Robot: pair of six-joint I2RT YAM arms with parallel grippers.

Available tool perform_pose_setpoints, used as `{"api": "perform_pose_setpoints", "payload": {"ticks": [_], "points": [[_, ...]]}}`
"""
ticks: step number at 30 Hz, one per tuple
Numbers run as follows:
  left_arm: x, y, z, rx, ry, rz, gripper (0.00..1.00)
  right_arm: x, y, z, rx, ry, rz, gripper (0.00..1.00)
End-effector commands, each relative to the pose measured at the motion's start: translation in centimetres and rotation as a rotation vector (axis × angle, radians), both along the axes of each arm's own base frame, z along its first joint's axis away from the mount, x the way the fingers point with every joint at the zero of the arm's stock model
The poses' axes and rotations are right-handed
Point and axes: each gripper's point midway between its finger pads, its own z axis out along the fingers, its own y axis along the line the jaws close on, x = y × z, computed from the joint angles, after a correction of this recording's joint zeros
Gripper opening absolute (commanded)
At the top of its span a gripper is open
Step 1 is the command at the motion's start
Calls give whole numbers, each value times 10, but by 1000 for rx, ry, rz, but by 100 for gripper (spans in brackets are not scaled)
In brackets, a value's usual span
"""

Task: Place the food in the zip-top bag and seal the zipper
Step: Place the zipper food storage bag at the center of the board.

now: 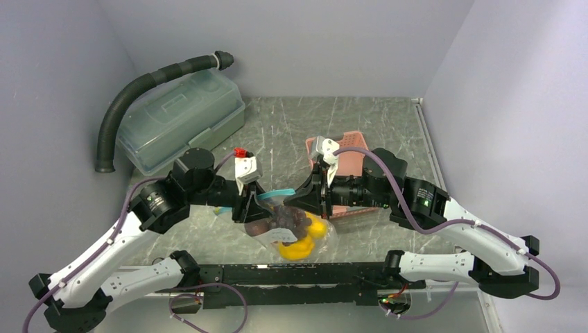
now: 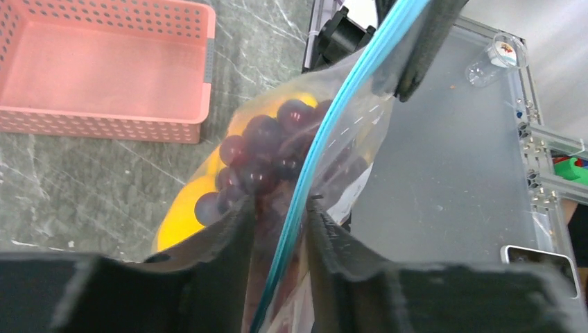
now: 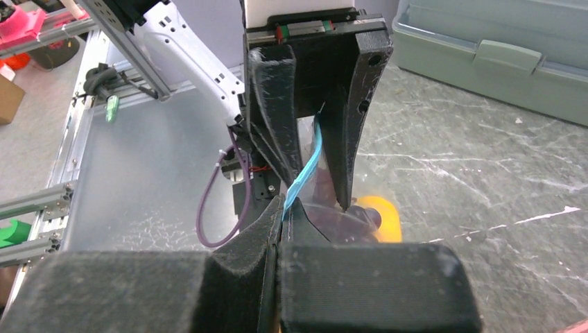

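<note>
1. Nearest to me is the long black bar at the near edge of the table. Both arms are bolted on beside it.
2. Just past the bar, in the middle of the table, is the clear bag. It sags down between the two pincers.
3. The food is inside the bag. The yellow fruits sit low on the near side. The dark purple grapes are bunched just above them. I cannot make out the other small fruits.
4. The zipper is a thin blue strip along the top of the bag. It runs from one pincer to the other.
5. The right pincer is closed tight and pinches the zipper at its right end.
6. The left pincer is at the left end of the zipper. Its two fingers stand a little apart, one on each side of the blue strip. There is a gap, so it is not squeezing.
7. A pink basket with little holes sits on the far right side of the bag, partly behind the right arm.
8. A green-grey box with a lid on it sits at the far left. A bendy black hose curves around its far side.
</note>
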Motion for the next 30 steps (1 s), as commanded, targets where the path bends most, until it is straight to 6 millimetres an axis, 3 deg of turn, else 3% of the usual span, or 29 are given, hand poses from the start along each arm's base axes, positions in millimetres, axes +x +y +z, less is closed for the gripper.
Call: {"api": "perform_pose_setpoints", "payload": {"ticks": [1, 5, 10, 13, 18, 23, 30], "points": [[4, -3, 1, 10, -19, -9, 30, -4, -6, 51, 163, -64, 5, 0], [12, -5, -3, 34, -13, 24, 0, 0, -8, 44, 144, -61, -20, 0], [20, -4, -3, 38, -24, 67, 0, 6, -10, 35, 122, -57, -57, 0], [24, -3, -1, 39, -34, 92, 0, 13, -14, 28, 100, -51, -104, 6], [36, 1, 1, 46, -59, 165, 0, 28, -25, 18, 76, -48, -212, 31], [58, 12, 2, 73, -93, 309, 0, 50, -54, 17, 93, -60, -399, 58], [95, 34, -1, 145, -151, 539, 0, 69, -92, 9, 98, -64, -591, 64]]}}
